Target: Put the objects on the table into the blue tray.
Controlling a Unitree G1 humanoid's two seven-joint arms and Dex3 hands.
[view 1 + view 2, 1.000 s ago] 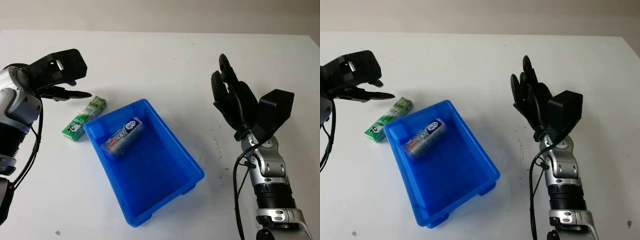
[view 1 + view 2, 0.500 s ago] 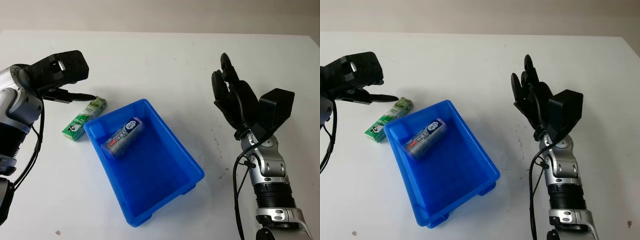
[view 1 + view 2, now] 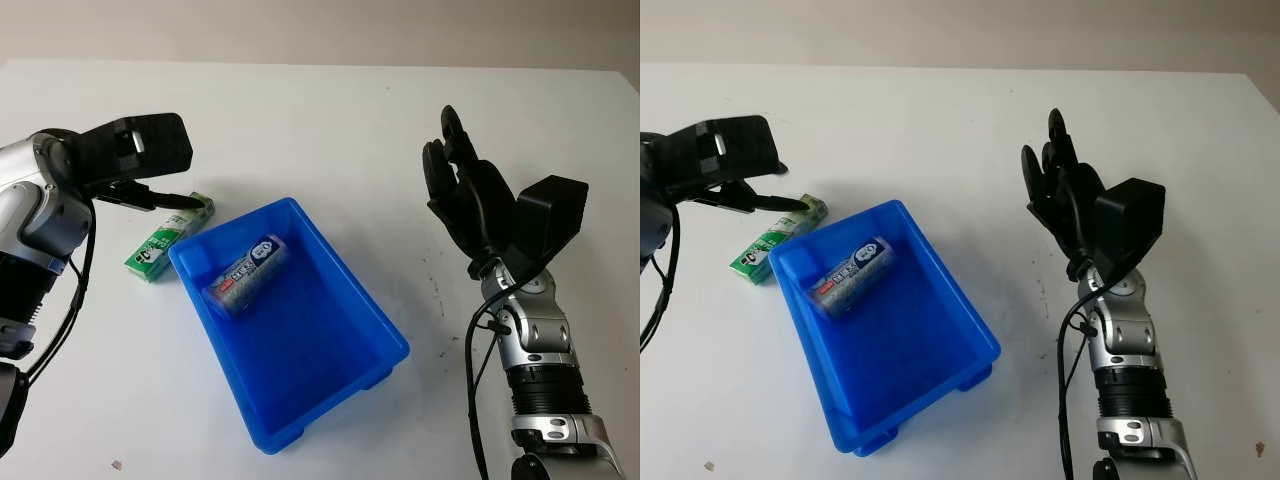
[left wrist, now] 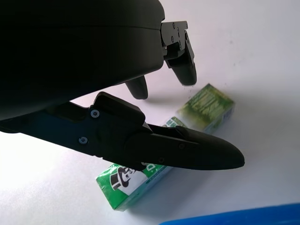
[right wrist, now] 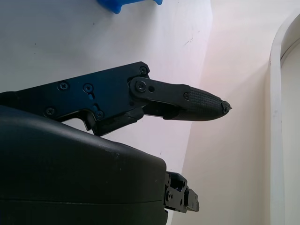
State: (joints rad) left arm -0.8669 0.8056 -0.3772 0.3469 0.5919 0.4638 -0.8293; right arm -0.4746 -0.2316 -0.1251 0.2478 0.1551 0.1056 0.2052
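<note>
A blue tray [image 3: 330,345] sits mid-table and holds a silver and blue tube-shaped pack [image 3: 247,273] near its far left corner. A green and white box [image 3: 161,240] lies flat on the table just left of the tray. My left hand [image 3: 165,197] is open and hovers just above the far end of the green box [image 4: 187,117], with its fingers [image 4: 197,152] over the box and not touching it. My right hand [image 3: 462,195] is open, raised above the table to the right of the tray.
The white table [image 3: 330,130] stretches bare behind the tray and between the tray and my right arm [image 3: 535,370]. A few small dark marks [image 3: 432,270] dot the tabletop right of the tray.
My left hand has moved rightward and down toward the green box, its fingertips now over the box's far end. The right hand, tray and packs have not moved.
</note>
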